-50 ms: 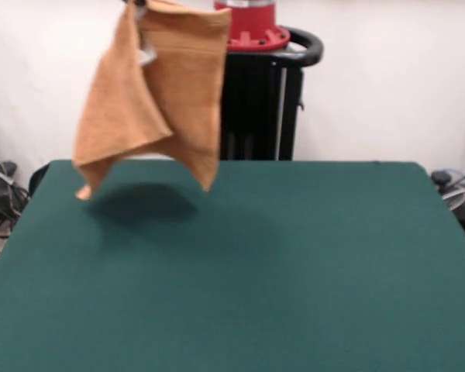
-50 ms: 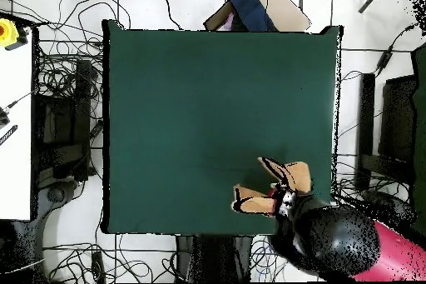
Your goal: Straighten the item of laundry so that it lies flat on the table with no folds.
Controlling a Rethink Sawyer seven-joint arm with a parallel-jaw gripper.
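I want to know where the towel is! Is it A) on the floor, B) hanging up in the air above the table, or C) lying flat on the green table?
B: the towel hangs bunched from the top of the front view, its lowest corners clear of the green table, with its shadow beneath it.

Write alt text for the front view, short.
An orange-tan towel hangs bunched in the air above the far left part of a dark green table, held from its top edge at the picture's top, its lower corners dangling clear of the cloth over a soft shadow. The claw itself cannot be made out.
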